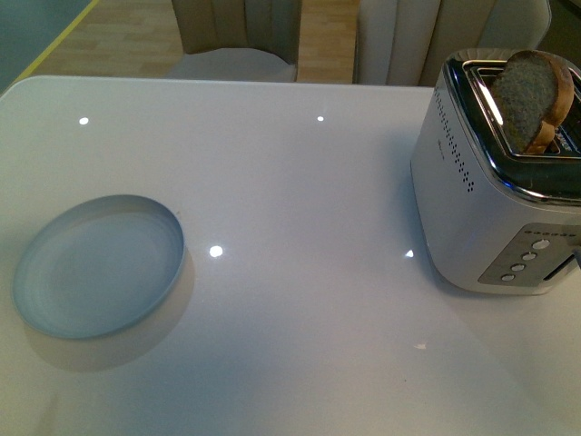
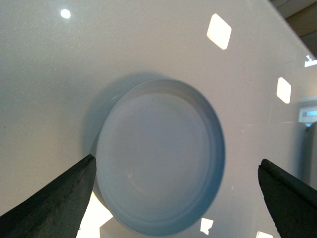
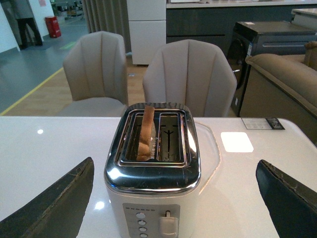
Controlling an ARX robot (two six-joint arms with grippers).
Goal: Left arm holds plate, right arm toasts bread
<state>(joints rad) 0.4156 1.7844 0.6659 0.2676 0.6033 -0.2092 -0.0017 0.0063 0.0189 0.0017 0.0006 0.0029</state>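
Front view: the plate lies near the table's left edge, the bread upright in the toaster at the right edge. Left wrist view: the left gripper hangs spread wide over the plate, gripping nothing. Right wrist view: the right gripper is released, facing the toaster with the bread in one slot.

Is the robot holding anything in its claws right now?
No. The left gripper is open above the plate, touching nothing. The right gripper is open facing the toaster; the bread stands in a slot.
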